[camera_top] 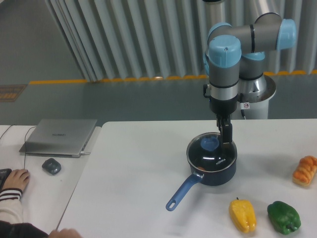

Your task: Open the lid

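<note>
Glass lid (pixel 212 152) seated flat on dark blue saucepan (pixel 214 166), near middle of white table (pixel 148 168). Blue knob (pixel 209 143) at lid centre, small white lettering toward near edge. Long blue handle (pixel 183 191) pointing toward front left.

UR5e arm (pixel 225 64) reaching down from behind pan, grey links with light blue joint caps. Gripper (pixel 226 136) hanging vertical over right-hand rim of lid, just right of knob. Only one dark finger (pixel 227 133) made out clearly; other possibly hidden behind it. Cannot tell whether jaws apart or together, nor whether tip touches glass.

Front right of table: yellow bell pepper (pixel 242 215), green bell pepper (pixel 284 217) just beside it. Orange-coloured item (pixel 304 170) at far right edge, partly cut off, likely bread or similar.

Left side, separate grey surface: closed silver laptop (pixel 59 136), dark mouse (pixel 51 165) near it. Person's hand (pixel 16 177) at left edge with striped cuff below; second hand (pixel 64 233) just entering at bottom edge.

Background: corrugated metal wall, yellow floor line.
</note>
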Controlling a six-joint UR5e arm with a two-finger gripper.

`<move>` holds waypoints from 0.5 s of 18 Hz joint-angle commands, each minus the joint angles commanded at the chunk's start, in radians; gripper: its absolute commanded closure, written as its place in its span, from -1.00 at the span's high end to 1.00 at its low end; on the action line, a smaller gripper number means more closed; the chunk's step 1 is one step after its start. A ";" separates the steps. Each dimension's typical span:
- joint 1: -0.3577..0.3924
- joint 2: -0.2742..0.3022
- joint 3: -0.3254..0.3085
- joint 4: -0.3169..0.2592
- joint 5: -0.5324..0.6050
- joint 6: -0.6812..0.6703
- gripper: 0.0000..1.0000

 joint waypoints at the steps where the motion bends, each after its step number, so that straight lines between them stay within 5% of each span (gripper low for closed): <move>1: 0.000 0.000 0.000 0.000 -0.005 0.000 1.00; 9: -0.011 0.029 -0.069 0.017 0.000 -0.017 1.00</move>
